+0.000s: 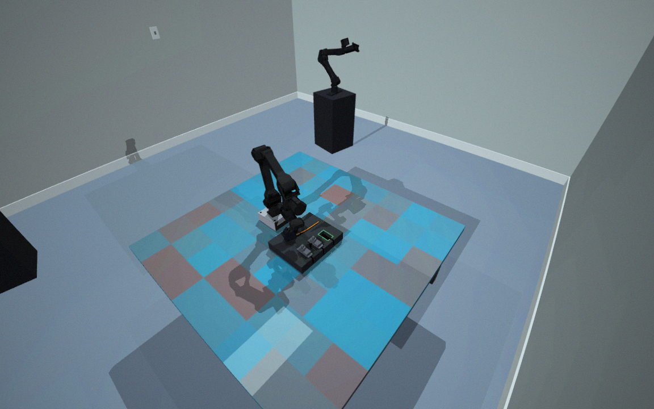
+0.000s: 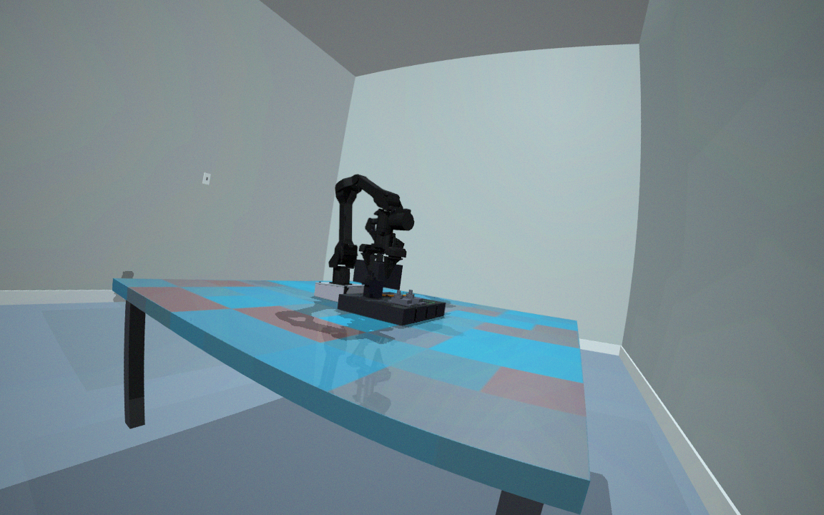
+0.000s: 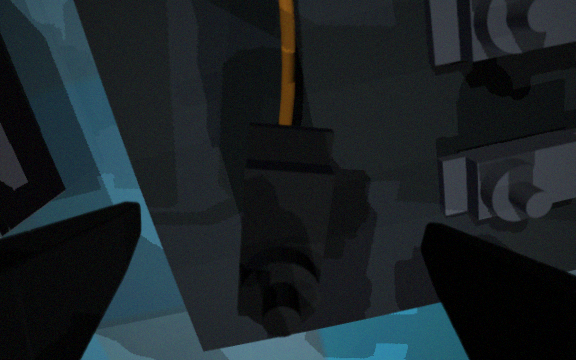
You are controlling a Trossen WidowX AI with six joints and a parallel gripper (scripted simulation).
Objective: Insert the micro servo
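Observation:
The loose black servo (image 1: pixel 289 234) (image 2: pixel 373 289) (image 3: pixel 285 210) stands on the deck (image 1: pixel 288 254) (image 2: pixel 370 310) (image 3: pixel 208 310), with its round output shaft facing up toward the wrist camera. Its orange cable (image 1: pixel 309 228) (image 3: pixel 288 65) runs from one end across the deck. My gripper (image 3: pixel 286 227) is open and empty, pointing down just above the servo; in the wrist view its fingertips stand wide on either side of the servo. A green outline (image 1: pixel 327 233) marks the empty pocket near the deck's far right edge. The pocket is out of the wrist view.
Two grey servos (image 1: pixel 304 250) (image 1: pixel 315 241) (image 3: pixel 563 170) (image 3: pixel 563 25) sit in the deck beside the pocket, their shafts standing up. The arm's white base (image 1: pixel 269 218) (image 2: pixel 328 290) is close behind the deck. The deck rests on a patchwork table (image 1: pixel 360 300) (image 2: pixel 498 345).

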